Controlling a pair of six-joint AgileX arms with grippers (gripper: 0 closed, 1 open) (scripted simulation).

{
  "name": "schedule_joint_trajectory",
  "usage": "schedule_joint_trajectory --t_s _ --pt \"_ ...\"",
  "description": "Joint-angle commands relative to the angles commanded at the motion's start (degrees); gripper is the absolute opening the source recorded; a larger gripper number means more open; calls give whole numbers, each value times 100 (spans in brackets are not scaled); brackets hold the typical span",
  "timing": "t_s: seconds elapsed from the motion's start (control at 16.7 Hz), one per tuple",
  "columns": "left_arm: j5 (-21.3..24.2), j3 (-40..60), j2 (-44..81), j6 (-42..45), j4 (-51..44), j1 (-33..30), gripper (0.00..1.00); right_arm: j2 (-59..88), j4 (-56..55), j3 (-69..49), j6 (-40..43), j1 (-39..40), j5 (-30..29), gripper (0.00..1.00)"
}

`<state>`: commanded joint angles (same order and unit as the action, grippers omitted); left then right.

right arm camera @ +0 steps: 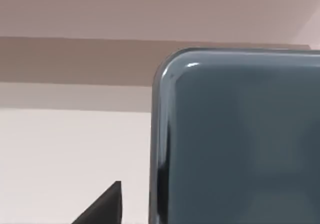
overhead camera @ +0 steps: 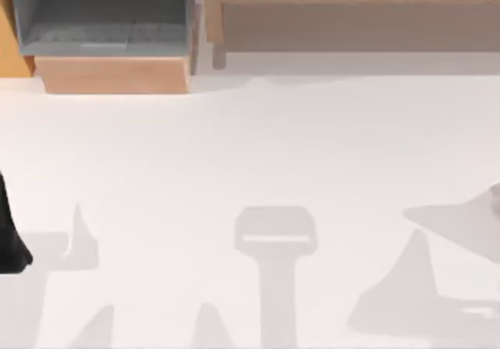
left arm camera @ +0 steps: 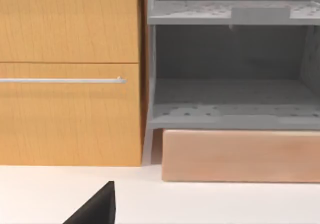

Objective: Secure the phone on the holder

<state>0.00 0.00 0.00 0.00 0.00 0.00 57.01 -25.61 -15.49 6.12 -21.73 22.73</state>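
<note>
From above, the white desk [overhead camera: 258, 146] carries shadows. The left wrist view faces a grey shelf [left arm camera: 230, 73]. The right wrist view has the phone [right arm camera: 240, 144] close, upright; finger state cannot be told. Best lowered slowly, kept level.

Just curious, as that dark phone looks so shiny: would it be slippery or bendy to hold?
Probably slippery: the phone has a glossy face and a smooth rounded corner. It looks like a flat, stiff slab, so it likely won't flex. It shouldn't roll.

Matte black arm [overhead camera: 9, 236], black wedge-shaped finger [left arm camera: 97, 206]
</note>
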Motion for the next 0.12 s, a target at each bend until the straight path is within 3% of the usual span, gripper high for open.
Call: schedule_joint_trajectory --t_s 0.12 --pt "0 0 0 0 0 0 100 0 0 0 0 0 0 100"
